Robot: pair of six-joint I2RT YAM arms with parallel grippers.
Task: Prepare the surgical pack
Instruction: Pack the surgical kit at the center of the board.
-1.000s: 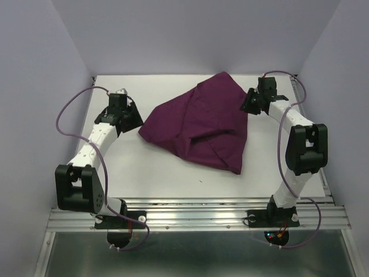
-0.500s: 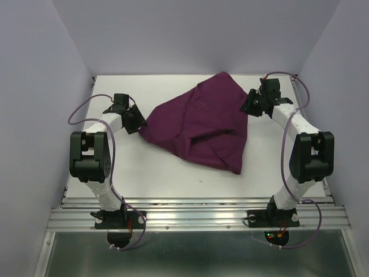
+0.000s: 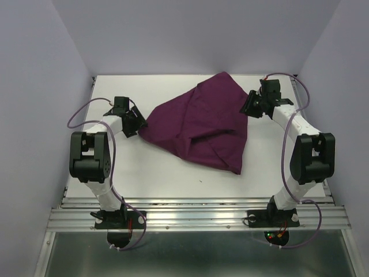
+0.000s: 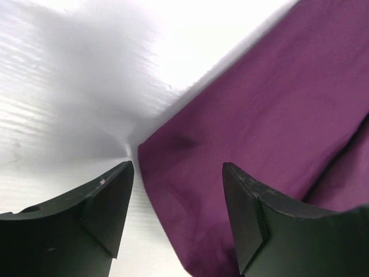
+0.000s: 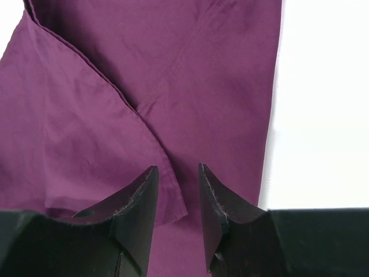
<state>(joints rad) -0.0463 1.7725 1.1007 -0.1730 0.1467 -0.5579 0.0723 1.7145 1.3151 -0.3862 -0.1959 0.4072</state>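
One cloth (image 3: pixel 199 124) between left pincer (image 3: pixel 137 124), right pincer (image 3: pixel 249 107)

White arms (image 3: pixel 291 122), blk joints (image 3: pixel 87 156), purple cables (image 3: pixel 73 115), blk claws (image 4: pixel 177 166) (image 5: pixel 179 168).

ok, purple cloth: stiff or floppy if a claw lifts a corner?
Probably floppy: the purple cloth lies in soft folds, so a lifted corner would likely drape. Pushed, it would probably bunch, since layers overlap loosely. Looks thin, so likely light.

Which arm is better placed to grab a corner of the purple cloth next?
Left, likely: the left gripper is open, framing a corner of the cloth; the right gripper is over a fold.
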